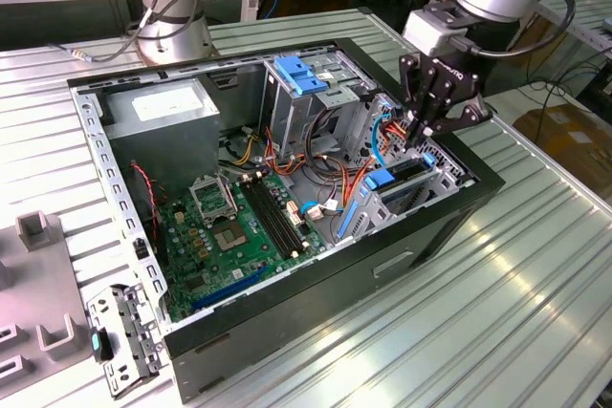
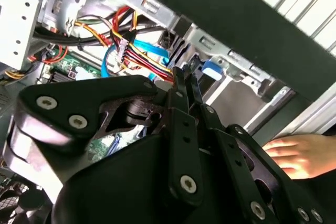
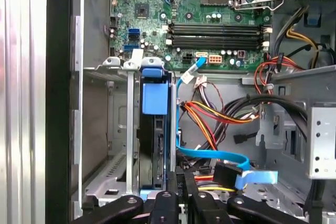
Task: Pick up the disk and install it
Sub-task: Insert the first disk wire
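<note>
Exterior view, going left to right: ribbed metal bench [image 1: 535, 312] carrying an open computer case [image 1: 287, 332]. Inside, grey power-supply box [image 1: 163, 112] toward the exterior view's left, then green motherboard [image 1: 239, 226], then light-blue bracket [image 1: 301, 74] atop the upper drive bay.

Further right, disk [image 1: 402, 179] standing on edge in the lower drive cage at the case's right corner, blue rails showing, apparently seated or close to it. Same disk in the first wrist view [image 3: 155, 145]: dark body between grey cage walls, blue tab [image 3: 155, 95] at the end nearer the motherboard. Blue data cable [image 3: 210, 153] and red-yellow power wires [image 3: 220, 116] just beside it.

Gripper [image 1: 421, 131] hanging directly over the disk's cable end. Jaws drawn narrow, nearly together in both wrist views [image 2: 186, 74] [image 3: 182, 182], with nothing clearly between them. Cannot tell whether touching the rail or just beside it.

A person's hand [image 2: 299, 153] resting outside the case wall in the second wrist view.

Handling, as a judgement:
- Rigid and fairly heavy for its size, with smooth metal faces likely slippery.
- Shock-sensitive, so no dropping or forcing.
- Best taken across the blue plastic rails or long edges, away from the connector end and the circuit-board side.
- Snug cage fit, so kept square to avoid jamming.
- Cables close enough to snag.
</note>
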`<action>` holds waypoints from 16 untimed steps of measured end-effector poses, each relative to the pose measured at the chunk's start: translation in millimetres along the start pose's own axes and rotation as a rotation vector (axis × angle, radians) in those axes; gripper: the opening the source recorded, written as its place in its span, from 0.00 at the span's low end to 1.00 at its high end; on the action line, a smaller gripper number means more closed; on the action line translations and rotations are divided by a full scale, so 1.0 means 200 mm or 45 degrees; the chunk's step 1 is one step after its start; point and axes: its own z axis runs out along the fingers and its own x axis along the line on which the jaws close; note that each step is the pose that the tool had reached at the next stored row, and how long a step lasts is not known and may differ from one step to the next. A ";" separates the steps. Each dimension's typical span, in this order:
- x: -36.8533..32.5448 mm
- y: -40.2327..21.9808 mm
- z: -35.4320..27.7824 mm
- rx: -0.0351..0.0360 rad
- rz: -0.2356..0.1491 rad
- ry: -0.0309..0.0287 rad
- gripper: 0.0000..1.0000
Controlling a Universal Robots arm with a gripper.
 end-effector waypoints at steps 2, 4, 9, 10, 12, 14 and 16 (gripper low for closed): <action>0.002 0.017 0.009 0.0011 0.001 -0.0001 0.16; 0.018 0.020 0.015 0.0015 0.001 0.0000 0.16; 0.044 0.024 0.027 0.0017 -0.006 0.0003 0.16; 0.048 0.024 0.029 0.0018 -0.007 0.0002 0.16; 0.056 0.024 0.035 0.0018 -0.006 0.0001 0.16; 0.058 0.025 0.045 0.0015 0.001 0.0004 0.16; 0.059 0.026 0.047 0.0015 0.001 0.0004 0.16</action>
